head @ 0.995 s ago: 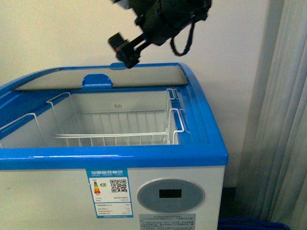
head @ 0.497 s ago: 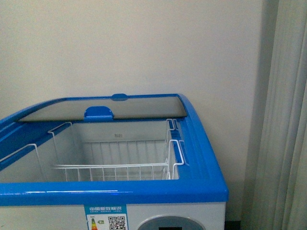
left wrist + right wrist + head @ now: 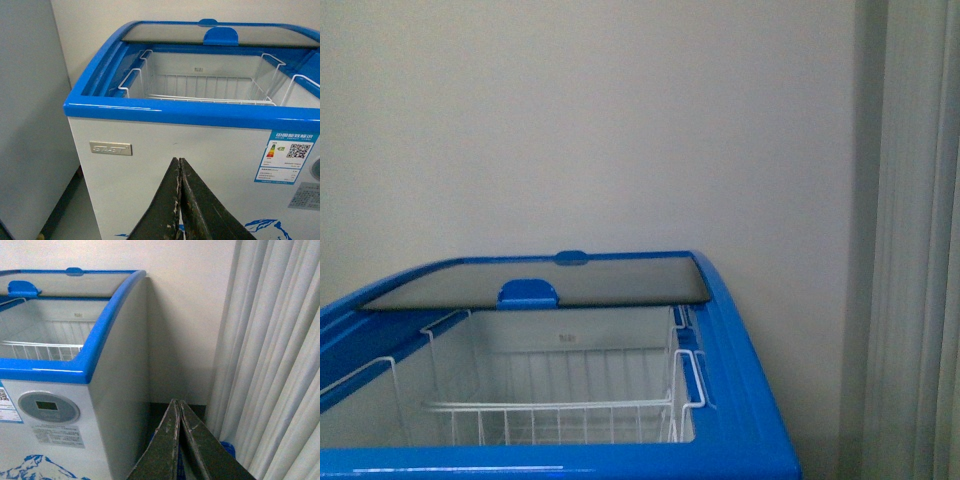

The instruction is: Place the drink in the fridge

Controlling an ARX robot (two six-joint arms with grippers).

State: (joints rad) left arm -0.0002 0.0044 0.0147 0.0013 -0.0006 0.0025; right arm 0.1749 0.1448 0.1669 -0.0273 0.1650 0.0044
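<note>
The fridge (image 3: 740,380), a white chest freezer with a blue top rim, stands open; its glass lid (image 3: 540,282) is slid to the back over a white wire basket (image 3: 550,415). It also shows in the left wrist view (image 3: 150,170) and in the right wrist view (image 3: 117,385), with its oval grey display (image 3: 48,407). My left gripper (image 3: 179,161) is shut and empty in front of the fridge's white front wall. My right gripper (image 3: 178,403) is shut and empty, beside the fridge's right side. Neither gripper shows in the front view. The drink is out of view.
A plain cream wall (image 3: 620,120) stands behind the fridge. A pale curtain (image 3: 270,350) hangs to its right. A tall white cabinet (image 3: 27,110) stands to its left. Something blue (image 3: 227,447) lies on the floor by the curtain.
The front view has tilted up: the fridge has dropped lower in the picture, its front wall and display are gone. The arm that was above the lid a second ago has left the view.
</note>
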